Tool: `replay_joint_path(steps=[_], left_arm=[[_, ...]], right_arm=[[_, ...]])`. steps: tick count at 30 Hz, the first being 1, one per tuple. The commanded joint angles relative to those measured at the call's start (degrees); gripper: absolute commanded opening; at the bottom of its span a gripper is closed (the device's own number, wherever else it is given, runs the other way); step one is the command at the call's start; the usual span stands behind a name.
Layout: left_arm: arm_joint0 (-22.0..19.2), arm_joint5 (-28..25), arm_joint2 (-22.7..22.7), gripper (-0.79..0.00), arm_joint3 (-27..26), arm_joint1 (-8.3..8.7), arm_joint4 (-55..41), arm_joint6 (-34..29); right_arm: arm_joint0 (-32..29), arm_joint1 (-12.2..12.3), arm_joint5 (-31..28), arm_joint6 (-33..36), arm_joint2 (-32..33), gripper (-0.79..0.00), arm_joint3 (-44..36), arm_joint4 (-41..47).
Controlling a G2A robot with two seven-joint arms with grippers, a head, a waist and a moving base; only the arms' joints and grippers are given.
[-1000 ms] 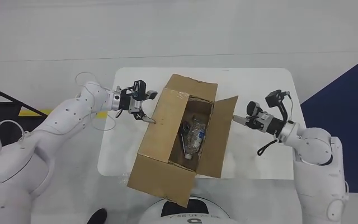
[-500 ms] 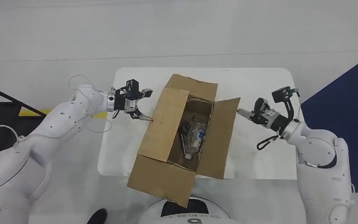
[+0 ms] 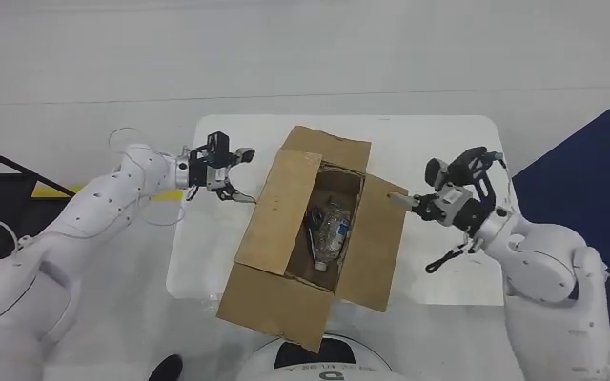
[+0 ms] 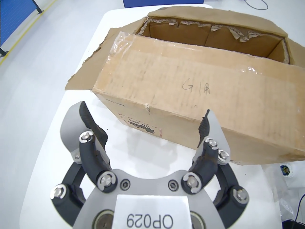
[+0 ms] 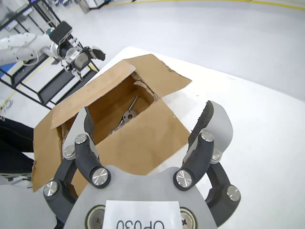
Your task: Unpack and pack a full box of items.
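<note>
Two sets of jaws, both spread wide and holding nothing, flank an open cardboard box (image 3: 303, 286). The left jaws, at centre left of the top view, hover just beside the box's long left flap (image 3: 276, 210), which is still folded inward over part of the opening; I cannot tell whether they touch it. The right jaws, at centre right, point at the outer edge of the right flap (image 3: 376, 243), very near it or touching it. Between them the box sits slanted across the middle of a white counter (image 3: 448, 143), its top partly open. At the bottom of the box lie a clear plastic bottle (image 3: 334, 230) and a dark metal tool (image 3: 312, 246). By my judgement the flaps are opened, except the long left one, but unpacking has hardly begun: the visible items are still inside, and all the repacking is left to do.
</note>
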Motion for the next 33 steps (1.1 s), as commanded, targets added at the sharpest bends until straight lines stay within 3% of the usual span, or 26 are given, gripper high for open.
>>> replay_joint_path(steps=[1, 6, 12, 15, 20, 23, 29, 33], left_arm=[[0.56, 0.70, -0.61, 0.000, 0.14, 0.54, -0.12, 0.70], [2.38, 3.56, -2.97, 0.000, 1.19, 2.64, -1.10, 3.56], [6.23, 7.49, -6.62, 0.000, 2.91, 6.39, -3.81, 7.49], [8.46, 8.96, -8.37, 0.000, 2.71, 8.42, -5.04, 8.97], [12.01, 9.80, -10.61, 0.000, 0.87, 11.10, -6.66, 9.80], [13.67, 9.88, -11.43, 0.000, -0.77, 12.02, -6.92, 9.89], [15.50, 9.43, -12.64, 0.000, -2.92, 12.55, -7.22, 9.43], [15.73, 8.84, -13.36, 0.000, -3.41, 12.46, -6.98, 8.84]], right_arm=[[3.49, -0.03, -1.30, 1.17, -6.74, 0.000, 0.62, -2.82], [11.77, -0.71, 6.27, 1.39, -20.80, 0.000, 3.99, -24.37], [18.57, -1.34, 2.52, 1.60, -36.07, 0.000, 11.55, -49.18], [20.86, -2.05, 3.55, 1.39, -41.70, 0.000, 15.03, -56.05], [24.49, -3.65, 6.20, 0.54, -47.62, 0.000, 17.79, -57.83], [26.45, -4.95, 10.52, -1.51, -48.10, 0.000, 18.78, -50.26], [29.14, -6.72, 17.08, -2.74, -46.00, 0.000, 17.83, -33.27], [30.61, -7.84, 20.08, -2.58, -49.38, 0.000, 17.65, -32.02]])
